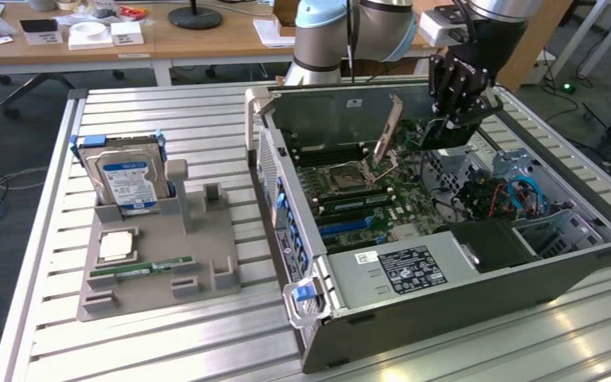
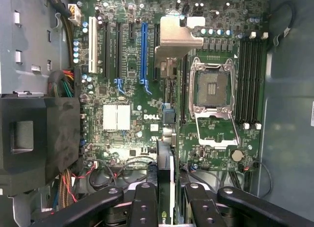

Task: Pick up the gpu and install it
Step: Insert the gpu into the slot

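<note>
My gripper hangs inside the open computer case, shut on the gpu. The card stands on edge, its black face toward the exterior view's right and its tan end bracket toward the case's rear wall. In the wrist view the gpu runs edge-on between my two black fingers, with its silver bracket at the far end. It is held above the green motherboard, close beside the blue expansion slot and apart from the board.
The empty CPU socket and memory slots lie beside the card. A black shroud and cable bundles crowd one side of the case. On the exterior view's left, a grey holder carries a hard drive, a processor and a memory stick.
</note>
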`<state>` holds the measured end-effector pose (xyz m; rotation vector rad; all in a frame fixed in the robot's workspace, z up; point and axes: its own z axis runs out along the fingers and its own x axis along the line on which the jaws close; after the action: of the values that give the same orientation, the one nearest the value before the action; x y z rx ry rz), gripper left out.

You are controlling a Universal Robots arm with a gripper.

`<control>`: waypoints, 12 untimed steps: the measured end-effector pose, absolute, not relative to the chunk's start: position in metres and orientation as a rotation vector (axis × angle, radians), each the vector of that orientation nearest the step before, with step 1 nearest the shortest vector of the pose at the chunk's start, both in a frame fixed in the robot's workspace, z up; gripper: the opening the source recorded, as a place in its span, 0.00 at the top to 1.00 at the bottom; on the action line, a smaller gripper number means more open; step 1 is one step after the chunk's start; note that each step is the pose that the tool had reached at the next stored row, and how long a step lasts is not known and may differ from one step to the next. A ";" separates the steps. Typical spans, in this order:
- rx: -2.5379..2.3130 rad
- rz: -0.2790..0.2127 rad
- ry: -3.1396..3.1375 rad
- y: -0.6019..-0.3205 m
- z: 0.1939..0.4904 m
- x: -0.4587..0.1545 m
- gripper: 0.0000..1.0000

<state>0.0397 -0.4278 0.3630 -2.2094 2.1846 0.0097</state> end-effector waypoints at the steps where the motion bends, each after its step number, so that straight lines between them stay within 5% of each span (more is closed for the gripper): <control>1: -2.209 0.011 2.184 -0.428 0.363 0.040 0.74; 12: -2.196 0.023 2.181 -0.428 0.357 0.035 0.74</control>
<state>0.0352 -0.4285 0.3571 -2.1965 2.1808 0.0234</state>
